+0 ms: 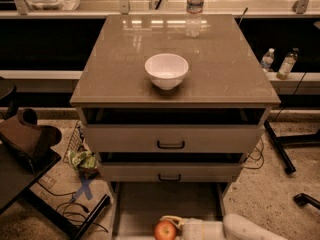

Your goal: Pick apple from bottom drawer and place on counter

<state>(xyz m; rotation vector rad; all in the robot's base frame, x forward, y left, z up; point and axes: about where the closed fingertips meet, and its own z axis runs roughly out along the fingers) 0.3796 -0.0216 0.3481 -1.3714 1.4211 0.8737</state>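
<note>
The red apple (pixel 165 231) is held above the open bottom drawer (pixel 165 201), at its front edge near the bottom of the camera view. My gripper (pixel 173 226) reaches in from the lower right on a white arm (pixel 240 229). Its pale fingers (pixel 171 218) wrap over the top and right side of the apple. The glossy taupe counter (pixel 225 69) tops the cabinet above.
A white bowl (pixel 166 70) stands at the counter's middle front, a water bottle (pixel 194 9) at its back edge. Two drawers with black handles (pixel 170 144) overhang the bottom drawer. Two bottles (pixel 267 59) stand at the right. A dark stand (pixel 30 144) and cables lie left.
</note>
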